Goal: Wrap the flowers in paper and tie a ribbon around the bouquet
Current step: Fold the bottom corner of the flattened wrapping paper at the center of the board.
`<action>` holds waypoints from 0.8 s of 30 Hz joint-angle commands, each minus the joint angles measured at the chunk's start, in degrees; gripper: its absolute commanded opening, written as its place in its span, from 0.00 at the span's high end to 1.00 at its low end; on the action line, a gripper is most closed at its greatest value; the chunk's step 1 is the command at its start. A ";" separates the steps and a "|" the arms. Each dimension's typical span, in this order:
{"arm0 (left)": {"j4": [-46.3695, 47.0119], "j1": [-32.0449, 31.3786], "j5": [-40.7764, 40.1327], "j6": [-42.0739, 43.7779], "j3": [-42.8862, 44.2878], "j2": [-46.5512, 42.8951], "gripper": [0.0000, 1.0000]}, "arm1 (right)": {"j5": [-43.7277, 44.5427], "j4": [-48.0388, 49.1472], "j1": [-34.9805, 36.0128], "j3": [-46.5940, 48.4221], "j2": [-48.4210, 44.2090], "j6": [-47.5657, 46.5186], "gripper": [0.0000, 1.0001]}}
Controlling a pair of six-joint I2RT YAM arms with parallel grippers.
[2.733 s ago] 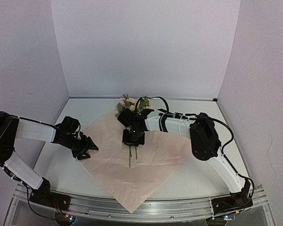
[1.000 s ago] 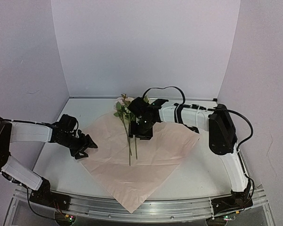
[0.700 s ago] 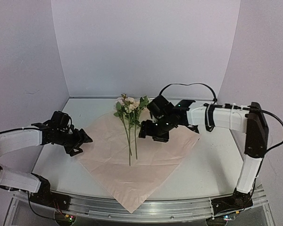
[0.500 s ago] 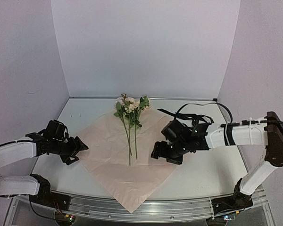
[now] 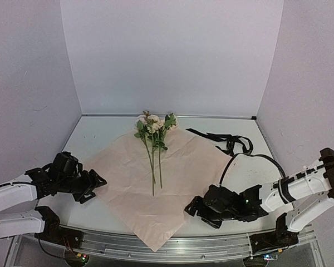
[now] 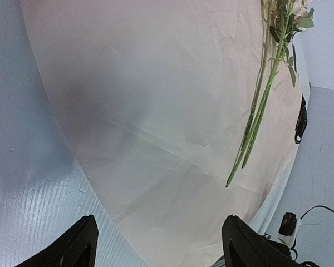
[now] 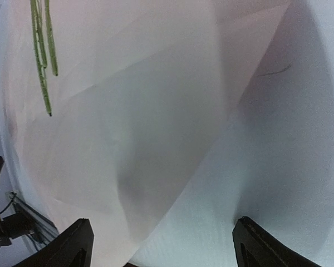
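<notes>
Flowers point(image 5: 154, 146) lie on the flat, unfolded paper point(image 5: 128, 189), ribbon point(image 5: 225, 139) loose on the surface beyond its right corner; left end effector point(image 5: 98, 181) and right end effector point(image 5: 190, 208) gape wide, empty, near the paper's edges; wrapping and tying not yet done.

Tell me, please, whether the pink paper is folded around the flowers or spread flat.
Spread flat: the paper lies open on the table, and the flowers lie uncovered along its middle.

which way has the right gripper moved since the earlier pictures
Yes. The right gripper left the flowers and swung toward the near edge, now at the near-right side of the paper.
</notes>
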 commanded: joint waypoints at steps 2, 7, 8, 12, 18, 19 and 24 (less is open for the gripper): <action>2.30 -0.91 -0.89 3.38 1.39 0.36 0.21 | 0.28 24.96 0.73 -3.56 10.51 10.57 0.16; 2.97 -1.28 -0.57 6.46 3.20 0.98 0.21 | -0.12 36.03 2.19 -3.19 17.13 15.56 0.37; 2.96 -1.34 -0.37 7.34 3.86 1.46 0.21 | 0.45 35.96 2.50 -3.10 16.63 15.46 0.42; 3.06 -1.41 0.26 10.76 6.06 3.00 0.22 | 1.99 31.54 2.82 -1.70 12.43 12.61 0.53; 3.98 -1.41 1.24 14.86 9.30 4.88 0.22 | -0.04 22.26 2.84 5.65 8.48 6.41 0.53; 4.04 -1.41 1.37 15.25 9.66 5.35 0.22 | -0.56 20.99 2.80 6.60 8.28 5.93 0.53; 4.63 -1.37 2.07 16.22 10.58 6.37 0.23 | -2.27 17.94 2.84 9.15 7.72 4.55 0.53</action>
